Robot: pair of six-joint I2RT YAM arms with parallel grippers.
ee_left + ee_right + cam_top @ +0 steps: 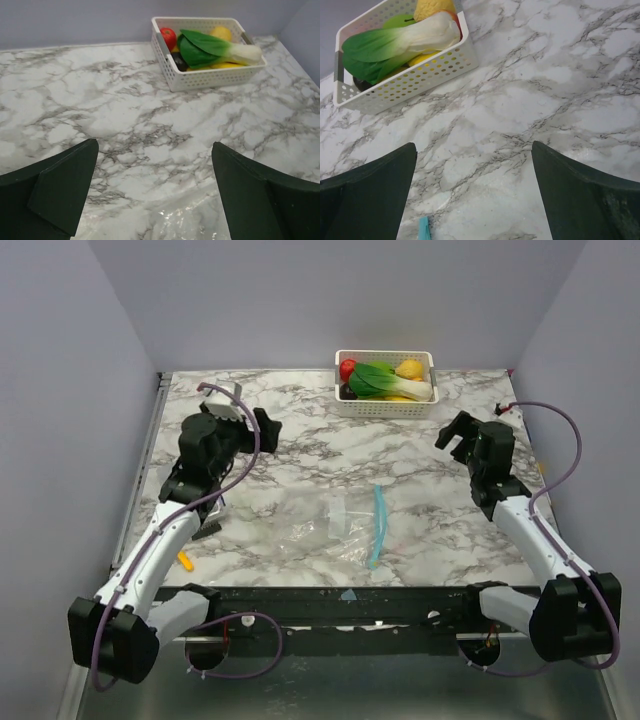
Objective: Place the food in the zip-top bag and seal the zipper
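- Bag [335, 525] lies flat on the table [250, 470], just on the 6 o'clock side of centre in the top view; clear and crinkled.
- Zipper [378, 525] is the teal strip along the bag's 3 o'clock edge, running roughly 12 to 6 with a slight bow. Can't tell if it is sealed.
- One zipper end shows at the bottom edge of the right wrist view. A glossy bag corner shows at the bottom of the left wrist view.
- Food [385, 380] sits in the white perforated basket [385, 408] at the table's 12 o'clock edge, well apart from the bag.
- Bok choy [210, 47] lies across the top of the pile. Tomato [168, 37] is at the basket's 9 o'clock end. There are yellow pieces at the 3 o'clock end and under the bok choy, and a dark piece below the tomato.
- Left pincer [268, 428] is at the bag's 10 o'clock, above the table. Its fingers are spread wide with only marble between them, and it aims toward the basket.
- Right pincer [450, 432] is at the bag's 2 o'clock, likewise spread wide with nothing in it. It is off the table and angled toward the basket and the centre.
- Neither pincer touches the bag, the basket or the food.
- A small orange bit [185, 560] lies near the table's 8 o'clock edge beside the left arm. It is too small to identify.
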